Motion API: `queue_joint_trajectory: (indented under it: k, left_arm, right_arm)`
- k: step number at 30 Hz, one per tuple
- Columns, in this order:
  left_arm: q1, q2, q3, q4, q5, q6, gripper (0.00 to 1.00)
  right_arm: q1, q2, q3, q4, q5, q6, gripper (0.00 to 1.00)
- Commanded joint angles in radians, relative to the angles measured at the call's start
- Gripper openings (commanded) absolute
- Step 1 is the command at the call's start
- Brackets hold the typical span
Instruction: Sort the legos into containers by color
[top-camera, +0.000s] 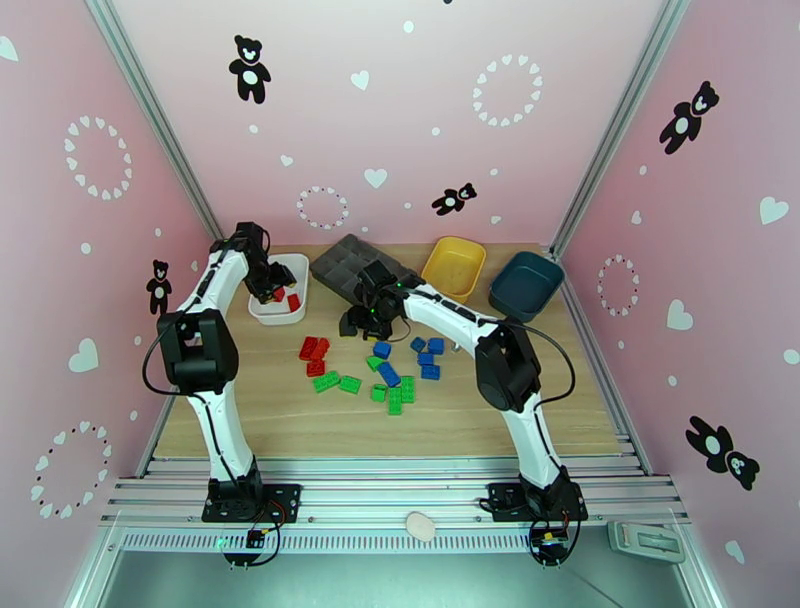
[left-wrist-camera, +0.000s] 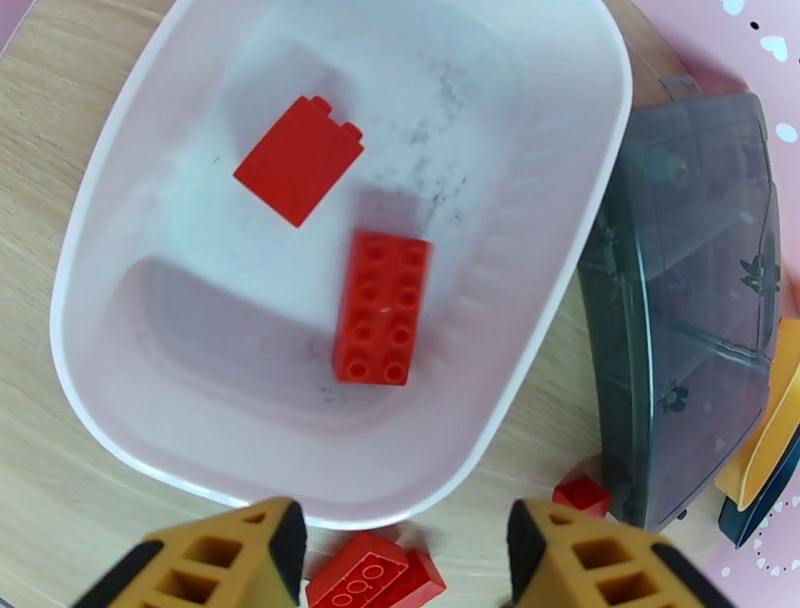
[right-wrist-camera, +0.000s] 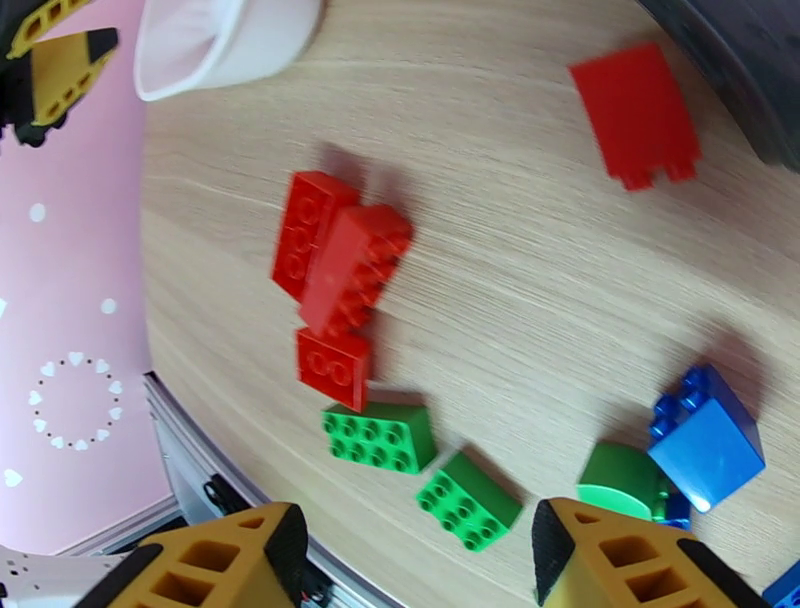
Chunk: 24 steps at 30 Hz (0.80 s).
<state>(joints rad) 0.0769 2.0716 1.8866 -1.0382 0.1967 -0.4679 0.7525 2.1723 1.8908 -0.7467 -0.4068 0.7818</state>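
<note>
two red legos (left-wrist-camera: 383, 307) lie in white bin (left-wrist-camera: 75, 300); left jaws and right jaws released, empty. bricks likely light, rigid, slick: pinch across long sides.

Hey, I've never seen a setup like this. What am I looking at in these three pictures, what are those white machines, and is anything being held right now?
Those are two robot arms, the left arm and the right arm, bolted to the near edge of a wooden table. The wide picture comes from a camera above and behind them. The other two come from a camera on each wrist, so the yellow prongs at the bottom are that arm's own fingers.

The left gripper is open above the white bin, which has two red bricks in it. The right gripper is open above loose bricks in red, green and blue. Neither holds anything. Further back stand a grey tray, a yellow bin and a teal bin.
</note>
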Motion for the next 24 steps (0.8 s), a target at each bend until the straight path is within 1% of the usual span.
queue_joint_trajectory:
  k: [1,6,13,16,20,24]
  left_arm:
    - [-0.013,-0.097,-0.065,-0.011,-0.02,0.016,0.58]
    - [-0.06,-0.205,-0.196,0.006,-0.058,0.044,0.58]
    - [-0.178,-0.319,-0.354,0.017,-0.129,0.087,0.56]
    - [-0.238,-0.324,-0.392,0.016,-0.164,0.116,0.52]
    - [-0.313,-0.292,-0.408,0.012,-0.208,0.149,0.46]
    - [-0.364,-0.241,-0.409,0.019,-0.23,0.167,0.44]
  right_arm:
    - [0.001,-0.069,-0.015,-0.045,0.042,-0.015,0.64]
    - [0.002,-0.072,-0.018,-0.074,0.07,-0.019,0.64]
    - [0.001,-0.097,-0.054,-0.086,0.101,-0.022,0.63]
    - [0.002,-0.119,-0.096,-0.075,0.108,-0.019,0.62]
    - [0.001,-0.156,-0.166,-0.057,0.117,-0.013,0.6]
    - [0.002,-0.2,-0.244,-0.029,0.125,0.005,0.6]
